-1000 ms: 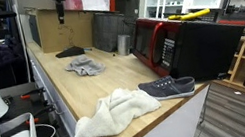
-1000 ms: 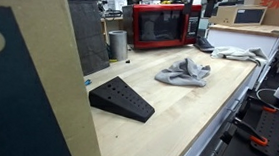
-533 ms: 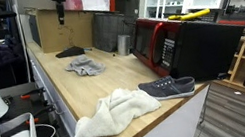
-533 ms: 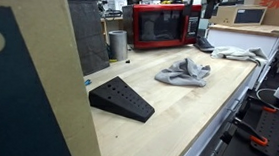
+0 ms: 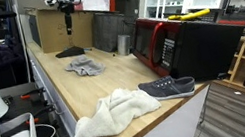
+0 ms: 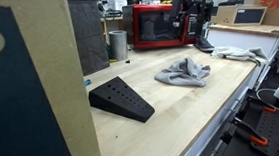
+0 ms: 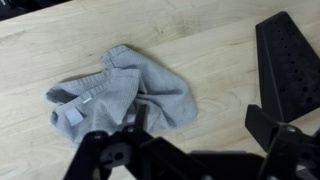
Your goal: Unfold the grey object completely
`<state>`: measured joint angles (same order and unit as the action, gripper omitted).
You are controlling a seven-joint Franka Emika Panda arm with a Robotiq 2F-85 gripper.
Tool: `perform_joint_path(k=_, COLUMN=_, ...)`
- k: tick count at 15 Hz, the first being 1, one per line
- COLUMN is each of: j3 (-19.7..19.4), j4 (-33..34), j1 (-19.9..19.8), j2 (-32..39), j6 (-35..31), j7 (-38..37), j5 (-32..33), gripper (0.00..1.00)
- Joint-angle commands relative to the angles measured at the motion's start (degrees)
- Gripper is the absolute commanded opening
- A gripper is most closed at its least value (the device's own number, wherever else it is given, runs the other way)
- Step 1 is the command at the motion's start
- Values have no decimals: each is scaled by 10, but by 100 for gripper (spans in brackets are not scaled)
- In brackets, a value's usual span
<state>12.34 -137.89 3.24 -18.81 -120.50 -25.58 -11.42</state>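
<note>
Near the grey object (image 7: 128, 95) — a black wedge (image 7: 290, 62)

Through the wrist camera I am looking down at the grey object (image 7: 125, 92), which is lying crumpled on the wooden table (image 7: 200, 30). A black wedge (image 7: 288, 60) is sitting apart from it. My gripper (image 7: 190, 152) is hanging wide open.

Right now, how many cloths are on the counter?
2. The grey cloth lies crumpled midway along the counter; the white towel lies at its end beside the shoe. I see no others.
</note>
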Motion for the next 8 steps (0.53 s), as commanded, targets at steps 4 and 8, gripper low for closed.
perform_joint_path(k=4, j3=-4, j4=-23, j1=-8, j2=85, j6=-82, j7=-53, j5=72, gripper=100)
perform_joint_path(k=8, j3=-14, j4=-44, j1=-5, j2=104, j6=-79, j7=-78, j5=108, gripper=100)
